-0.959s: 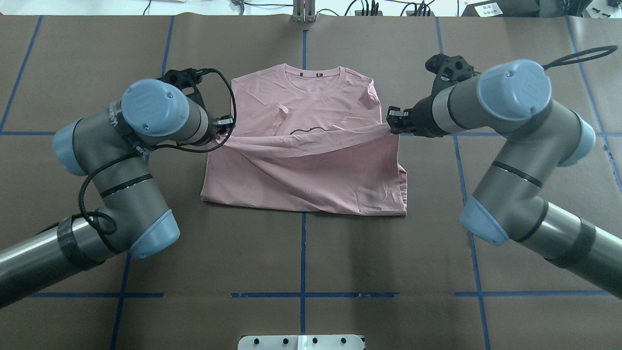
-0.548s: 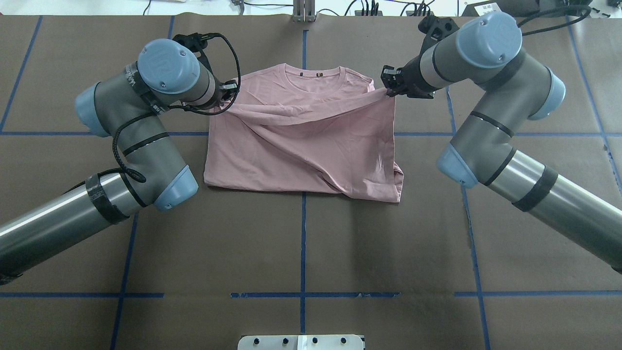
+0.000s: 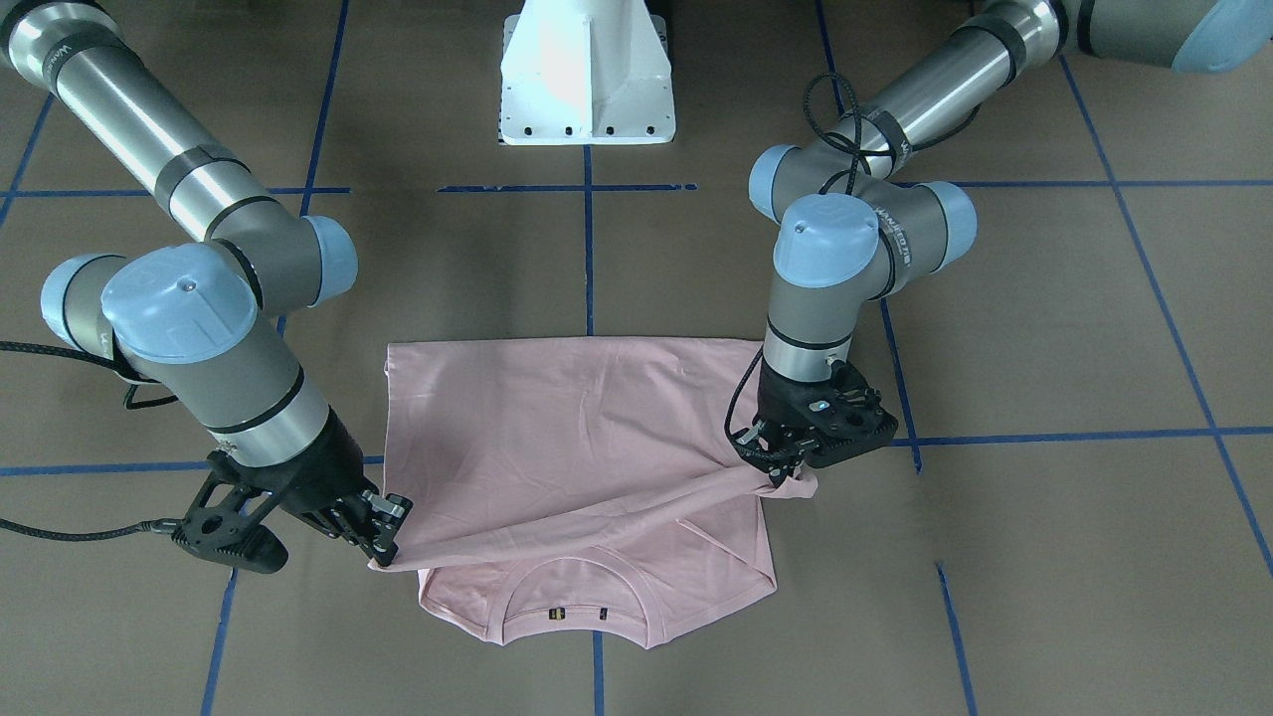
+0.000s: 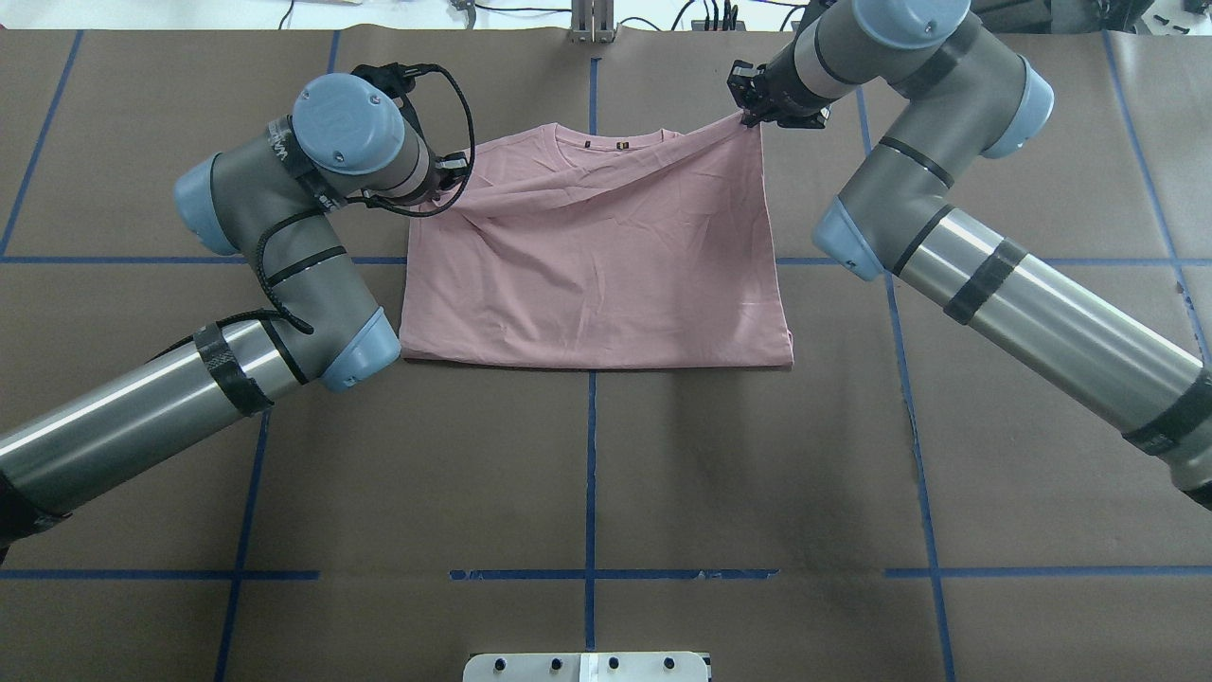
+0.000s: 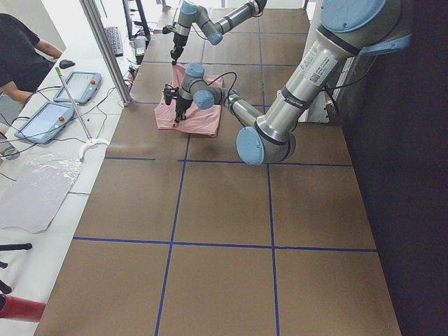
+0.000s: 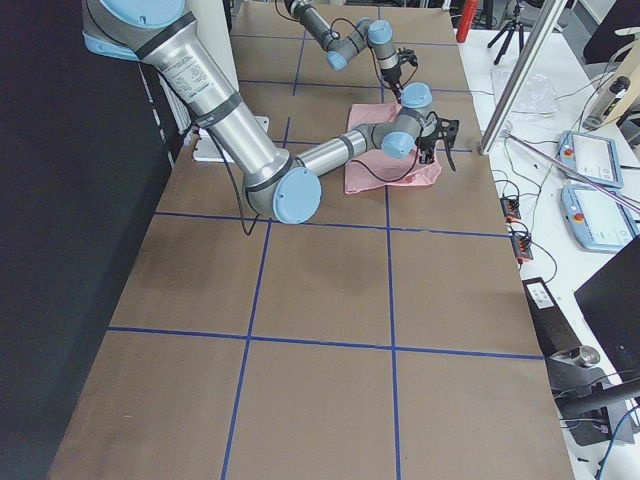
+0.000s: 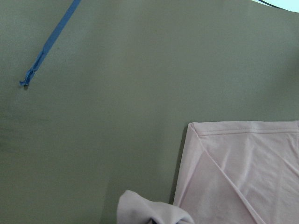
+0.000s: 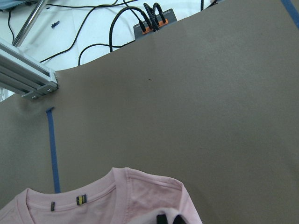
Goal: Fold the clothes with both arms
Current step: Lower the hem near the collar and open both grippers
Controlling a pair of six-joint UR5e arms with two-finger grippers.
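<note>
Pink T-shirt (image 4: 597, 275) hem taut; left end effector (image 3: 784, 475), right end effector (image 4: 755, 112) clamp corners.

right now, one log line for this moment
step: folding shirt toward collar | left gripper: shut on shirt | right gripper: shut on shirt | collar: partly uncovered

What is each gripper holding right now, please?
Left gripper: closed, holding the pink T-shirt by one end of its raised edge.
Right gripper: closed, holding the other end of that edge.
</note>
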